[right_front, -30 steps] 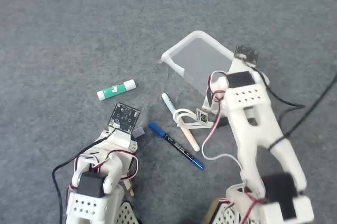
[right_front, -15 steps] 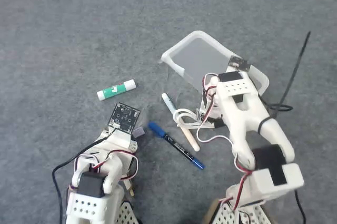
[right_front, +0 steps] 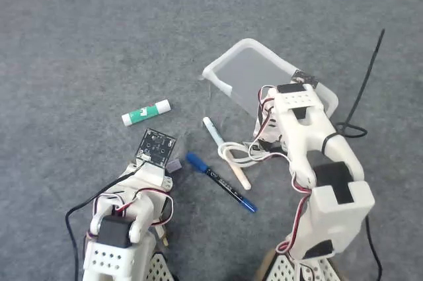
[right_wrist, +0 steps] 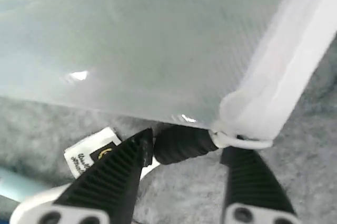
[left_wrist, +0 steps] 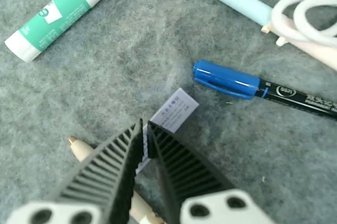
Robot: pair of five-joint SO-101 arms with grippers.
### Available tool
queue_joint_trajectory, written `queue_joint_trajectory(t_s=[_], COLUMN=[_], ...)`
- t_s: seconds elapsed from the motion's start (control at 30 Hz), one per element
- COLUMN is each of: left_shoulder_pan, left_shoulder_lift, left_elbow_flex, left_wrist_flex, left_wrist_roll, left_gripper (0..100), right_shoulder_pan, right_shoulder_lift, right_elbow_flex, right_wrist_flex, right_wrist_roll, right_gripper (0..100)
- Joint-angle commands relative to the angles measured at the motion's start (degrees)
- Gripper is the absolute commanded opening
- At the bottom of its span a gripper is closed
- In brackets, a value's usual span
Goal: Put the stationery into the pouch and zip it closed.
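The clear pouch (right_front: 248,76) with a white zip edge lies at the table's middle right, also seen close up as pouch (right_wrist: 158,39). My right gripper (right_wrist: 189,147) is open at its near corner, with the black zipper pull (right_wrist: 181,144) between the fingers. A green glue stick (right_front: 146,112), a blue marker (right_front: 220,182), a light blue pen (right_front: 213,129) and a beige pen (right_front: 238,172) lie on the felt. My left gripper (left_wrist: 145,129) is shut just above a small grey eraser (left_wrist: 175,117), near the marker's cap (left_wrist: 226,80).
A white looped cord (right_front: 239,151) with a label tag (right_wrist: 92,153) lies across the pens beside the pouch. A beige stick (left_wrist: 79,147) lies under the left gripper. Grey felt (right_front: 79,63) covers the table, with open room at the left and back.
The right arm has swung its upper links over and drawn slightly nearer, its gripper staying at the pouch's corner. The white cord has shifted a little. The left arm has kept still.
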Motion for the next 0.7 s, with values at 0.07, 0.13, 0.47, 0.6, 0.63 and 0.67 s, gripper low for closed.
queue_joint_trajectory(t_s=[0.07,0.13,0.47,0.6,0.63,0.67], left_shoulder_pan=[-0.09,-0.09,-0.09,-0.09,-0.09,-0.09], left_shoulder_lift=[-0.88,-0.88,-0.88,-0.88,-0.88,-0.88], left_elbow_flex=[-0.84,-0.84,-0.84,-0.84,-0.84,-0.84], left_wrist_flex=[0.26,0.26,0.26,0.26,0.26,0.26], left_wrist_roll=[0.00,0.00,0.00,0.00,0.00,0.00], left_gripper=[1,1,1,1,1,1], right_shoulder_pan=[1.45,1.27,0.92,-1.80,-3.03,-4.35], right_shoulder_lift=[-0.40,-0.48,-0.48,-0.48,-0.48,-0.48], right_elbow_flex=[-1.93,-2.99,-17.32,-21.80,-22.77,-23.56], right_wrist_flex=[0.31,2.51,20.79,26.95,28.35,29.58], right_wrist_roll=[0.18,2.55,10.81,14.86,15.47,16.18], right_gripper=[0.0,1.6,0.6,0.6,0.6,0.6])
